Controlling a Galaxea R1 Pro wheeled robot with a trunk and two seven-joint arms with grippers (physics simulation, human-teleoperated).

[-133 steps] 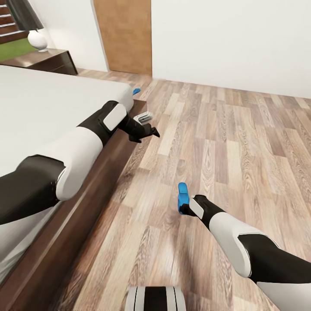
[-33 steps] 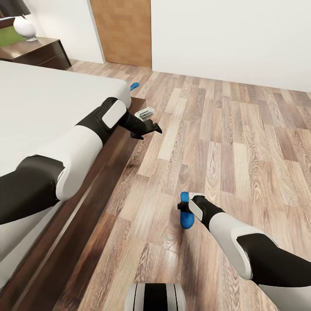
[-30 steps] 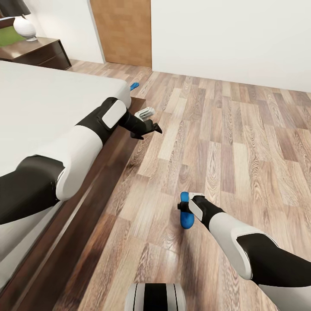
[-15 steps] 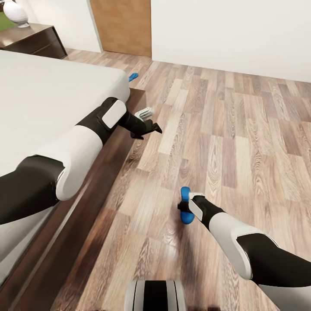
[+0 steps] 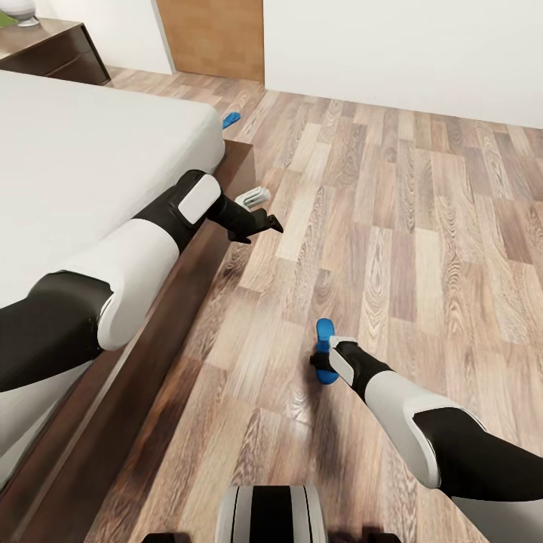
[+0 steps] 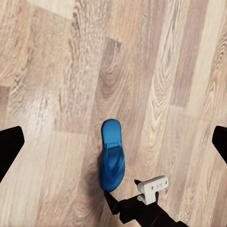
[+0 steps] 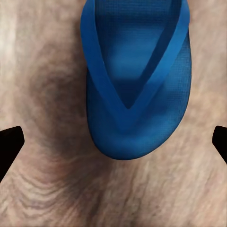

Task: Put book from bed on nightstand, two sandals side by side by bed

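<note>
One blue sandal (image 5: 325,348) lies flat on the wood floor, toe strap up, about an arm's width from the bed (image 5: 90,151). It also shows in both wrist views (image 7: 137,90) (image 6: 112,158). My right gripper (image 5: 320,363) hovers just over its near end, open, its fingertips (image 7: 9,144) wide on either side and apart from it. The other sandal (image 5: 231,119) rests on the floor at the bed's far corner. My left gripper (image 5: 258,228) hangs open past the bed's dark frame (image 5: 173,317), holding nothing. The book is out of view.
A dark-brown drawer cabinet (image 5: 56,53) with a white rounded object stands beyond the bed, at the far left. A brown door (image 5: 211,38) and a white wall close the far side. Open wood floor (image 5: 422,226) spreads to the right. My base (image 5: 271,520) shows at the bottom.
The blue sandal, tilted up at my right gripper 4.4 s ago, now lies flat on the floor. The whole picture has shifted since: the camera has moved. Both arms keep their pose.
</note>
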